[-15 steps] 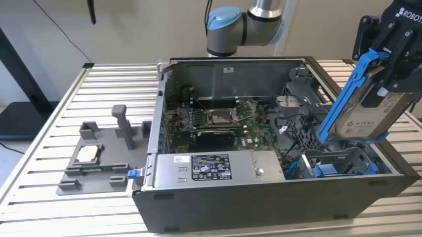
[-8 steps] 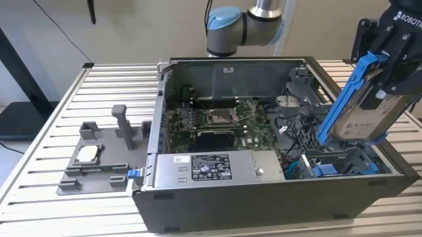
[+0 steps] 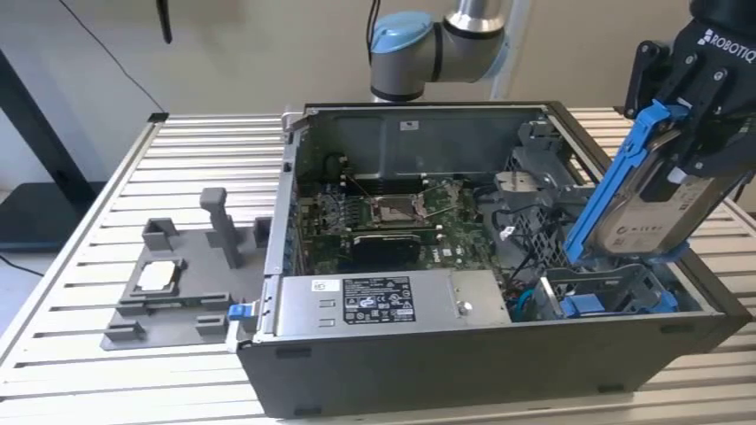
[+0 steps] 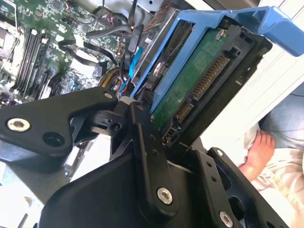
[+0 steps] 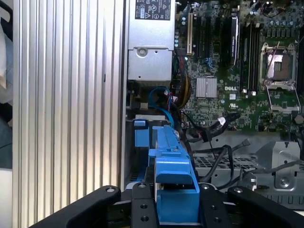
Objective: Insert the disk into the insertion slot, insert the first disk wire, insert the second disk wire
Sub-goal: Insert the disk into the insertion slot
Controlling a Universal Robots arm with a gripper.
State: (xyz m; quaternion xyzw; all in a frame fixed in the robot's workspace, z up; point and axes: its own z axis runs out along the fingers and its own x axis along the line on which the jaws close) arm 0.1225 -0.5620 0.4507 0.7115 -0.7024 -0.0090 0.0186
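The gripper (image 3: 691,155) has its fingers (image 4: 140,142) clenched on the disk (image 3: 656,208), upright just above the insertion slot (image 3: 614,282), so I'd say it wants lining up with the bay's blue fittings, edge first, clear of the loose cables (image 3: 516,301).

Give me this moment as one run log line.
gripper: shut on disk | disk: upright over insertion slot, not seated
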